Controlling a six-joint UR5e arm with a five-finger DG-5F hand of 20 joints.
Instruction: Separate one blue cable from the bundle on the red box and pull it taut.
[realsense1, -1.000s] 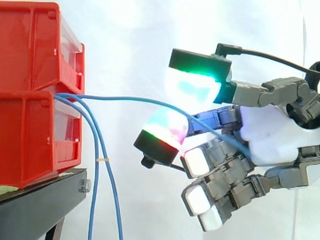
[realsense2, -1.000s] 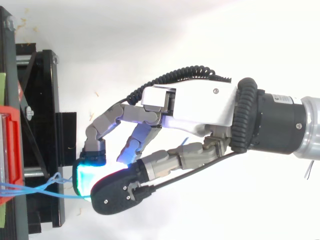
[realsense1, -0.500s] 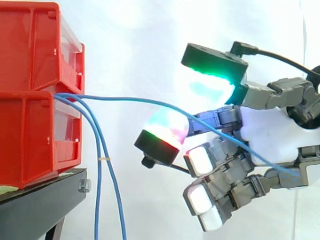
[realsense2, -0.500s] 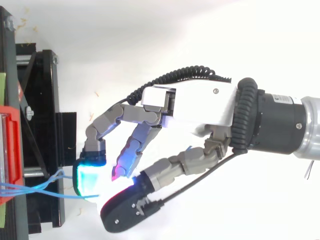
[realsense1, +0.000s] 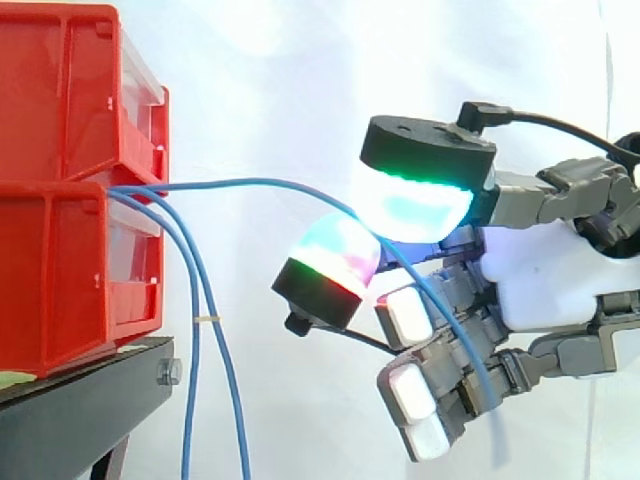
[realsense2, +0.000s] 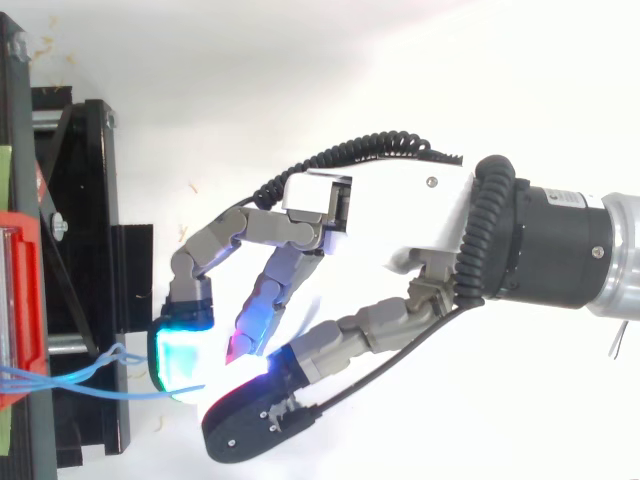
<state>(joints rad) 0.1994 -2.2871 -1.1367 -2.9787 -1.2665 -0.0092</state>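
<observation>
Two stacked red bins (realsense1: 60, 270) stand at the left on a black stand (realsense1: 80, 400). A bundle of thin blue cables comes out between them. One blue cable (realsense1: 250, 183) arches away from the bundle to the right, passes between my thumb pad (realsense1: 415, 205) and a glowing fingertip (realsense1: 330, 260), then droops down over the curled fingers. My hand (realsense1: 540, 280) is right of the bins, shut on this cable. In the top view the cable (realsense2: 110, 392) runs from the red bin (realsense2: 20, 300) to the cyan fingertip of the hand (realsense2: 400, 215).
Two other blue cables (realsense1: 192, 380) hang down from the bins past the stand's edge, joined by a small pale tie (realsense1: 205, 319). The black stand (realsense2: 85, 250) lies left of the hand. A white curtain is behind everything.
The thumb lifted off, then came back down over the cable. The cable's tail slid off the palm and now hangs over the fingers. The separated cable arches higher.
</observation>
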